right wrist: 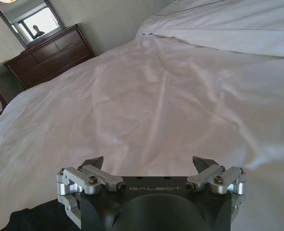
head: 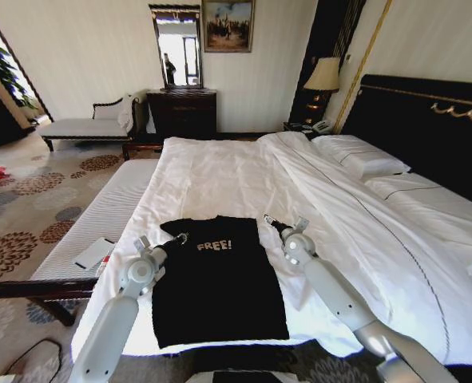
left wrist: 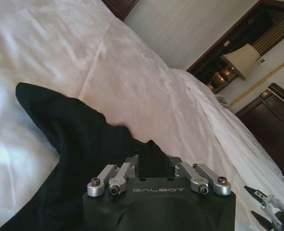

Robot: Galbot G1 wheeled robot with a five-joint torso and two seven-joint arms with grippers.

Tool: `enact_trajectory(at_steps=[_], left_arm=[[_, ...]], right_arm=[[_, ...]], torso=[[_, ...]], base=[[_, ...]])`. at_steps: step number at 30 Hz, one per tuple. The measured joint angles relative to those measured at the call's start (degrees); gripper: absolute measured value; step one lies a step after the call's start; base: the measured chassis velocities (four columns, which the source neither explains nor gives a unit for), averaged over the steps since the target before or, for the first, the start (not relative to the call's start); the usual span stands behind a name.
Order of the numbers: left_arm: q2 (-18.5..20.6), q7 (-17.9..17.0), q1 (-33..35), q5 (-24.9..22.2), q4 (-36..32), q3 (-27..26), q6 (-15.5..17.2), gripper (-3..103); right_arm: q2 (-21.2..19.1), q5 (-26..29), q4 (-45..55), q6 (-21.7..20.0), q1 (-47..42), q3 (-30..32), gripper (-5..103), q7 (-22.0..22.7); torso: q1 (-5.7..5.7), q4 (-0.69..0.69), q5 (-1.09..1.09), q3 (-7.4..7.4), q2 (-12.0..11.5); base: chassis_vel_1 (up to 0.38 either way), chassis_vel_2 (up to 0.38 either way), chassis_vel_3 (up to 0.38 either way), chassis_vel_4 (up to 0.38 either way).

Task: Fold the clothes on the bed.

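Note:
A black T-shirt point(head: 220, 279) with white "FREE!" lettering lies flat on the near side of the white bed point(head: 236, 175), collar away from me. My left gripper point(head: 180, 237) is at the shirt's left shoulder. In the left wrist view this left gripper point(left wrist: 149, 154) is opening, with a peak of the black T-shirt point(left wrist: 84, 139) between its fingers. My right gripper point(head: 269, 219) sits by the right shoulder, just off the fabric. It stands open point(right wrist: 148, 163) over bare sheet, and a corner of the T-shirt point(right wrist: 31, 216) shows beside its base.
White pillows point(head: 359, 155) lie against the black headboard point(head: 427, 120). A grey bench point(head: 84, 231) along the bed's left side carries a white pad point(head: 93, 254). A chaise point(head: 84, 124), a dark dresser point(head: 181, 112) and a lamp point(head: 323, 76) line the far wall.

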Motion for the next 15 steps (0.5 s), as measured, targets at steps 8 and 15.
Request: enact_trajectory(at_steps=[8, 15], left_arm=[[0.0, -0.3, -0.3, -0.9, -0.8, -0.8, 0.4, 59], [-0.7, -2.5, -3.7, -2.8, 9.0, -5.6, -0.1, 86]], right_arm=[[0.0, -0.1, 0.3, 0.0, -0.4, 0.0, 100, 0.0], [-0.8, -0.1, 1.1, 0.0, -1.2, 0.9, 100, 0.0]], torso=[[0.0, -0.01, 0.0, 0.0, 0.0], [0.0, 0.01, 0.0, 0.01, 0.0]], base=[[0.0, 0.0, 0.0, 0.0], [0.0, 0.0, 0.0, 0.0]])
